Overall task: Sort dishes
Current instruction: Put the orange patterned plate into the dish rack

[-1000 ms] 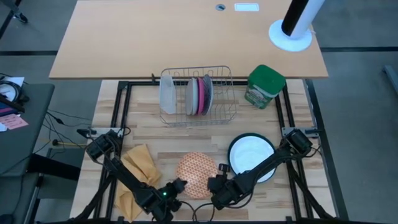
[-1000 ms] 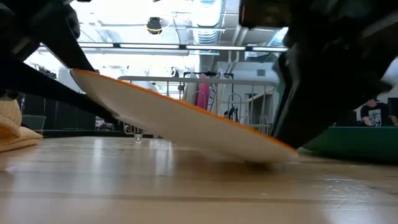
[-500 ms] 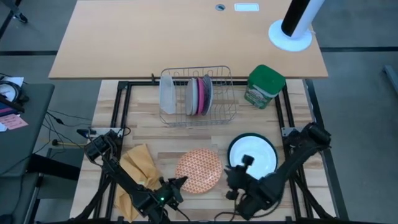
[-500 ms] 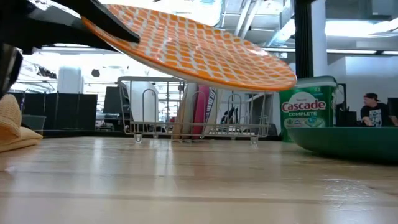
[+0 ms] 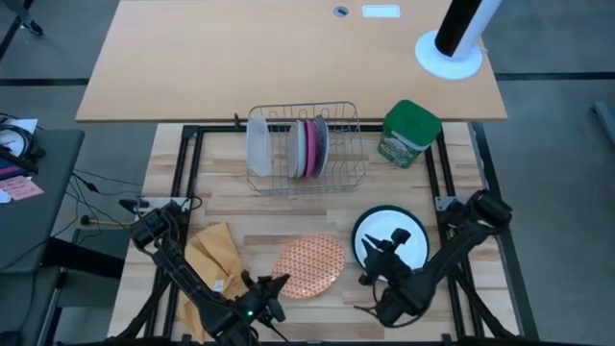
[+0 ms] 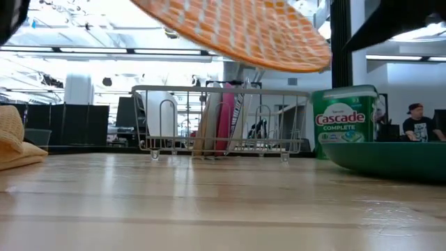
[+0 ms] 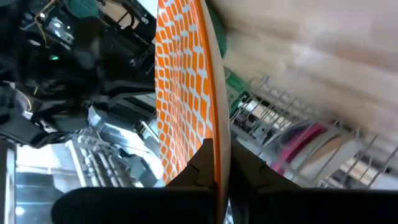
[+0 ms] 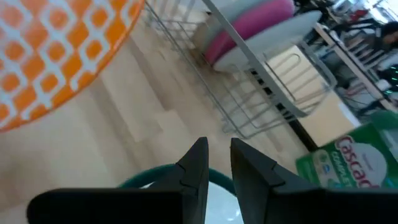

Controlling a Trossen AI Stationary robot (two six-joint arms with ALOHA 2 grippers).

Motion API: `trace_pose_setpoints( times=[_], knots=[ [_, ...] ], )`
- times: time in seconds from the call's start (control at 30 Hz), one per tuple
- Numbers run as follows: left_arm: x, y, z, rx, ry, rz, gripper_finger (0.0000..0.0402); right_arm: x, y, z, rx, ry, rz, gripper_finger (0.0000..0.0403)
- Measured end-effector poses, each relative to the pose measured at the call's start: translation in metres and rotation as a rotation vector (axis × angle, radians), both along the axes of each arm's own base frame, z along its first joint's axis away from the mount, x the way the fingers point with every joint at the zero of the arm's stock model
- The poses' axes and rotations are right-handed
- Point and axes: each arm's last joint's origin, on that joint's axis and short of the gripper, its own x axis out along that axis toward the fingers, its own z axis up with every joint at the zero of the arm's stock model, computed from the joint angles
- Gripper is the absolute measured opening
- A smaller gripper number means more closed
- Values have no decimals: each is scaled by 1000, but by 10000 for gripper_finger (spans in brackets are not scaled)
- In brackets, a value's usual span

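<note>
My left gripper (image 5: 279, 284) is shut on the orange-and-white patterned plate (image 5: 309, 266), which is up in the air near the table's front middle and shows high in the low view (image 6: 237, 31). My right gripper (image 5: 384, 246) hovers slightly open and empty over the larger white plate with the dark green rim (image 5: 411, 231), which lies flat on the table. Grey and magenta-pink plates (image 5: 309, 147) stand on edge in the wire rack (image 5: 346, 159). My left gripper pinches the patterned plate's rim (image 7: 214, 134) between its two fingers, one on the patterned face and one on the back. The fingers come about level from the table's near left. The plate is lifted clear of the table and tilted, its free edge (image 6: 317, 59) lower.
A frosted container (image 5: 259, 144) stands at the rack's left end. A green canister (image 5: 411, 133) stands right of the rack. A yellow cloth (image 5: 216, 261) lies at the front left. Bare wood shows between the rack and the plates.
My left gripper has risen with the patterned plate, which had one edge on the table and now hangs clear and higher. My right gripper has left the plate's near right edge and gone toward the table's right and far side, over the white plate.
</note>
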Motion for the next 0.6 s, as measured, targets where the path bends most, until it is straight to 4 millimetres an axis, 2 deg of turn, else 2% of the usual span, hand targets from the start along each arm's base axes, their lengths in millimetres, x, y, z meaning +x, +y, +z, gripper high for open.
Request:
trace_pose_setpoints(
  times=[0.2, 0.43, 0.6],
  knots=[
    [4, 19, 35, 24, 18, 41, 3, 4, -8, -3, 27, 41, -48, 70],
    [-7, 43, 84, -28, -25, 58, 3, 4, -8, -3, 30, 42, -50, 70],
    [-10, 50, 96, -35, -5, 53, 3, 5, -10, -3, 27, 44, -54, 70]
  ],
)
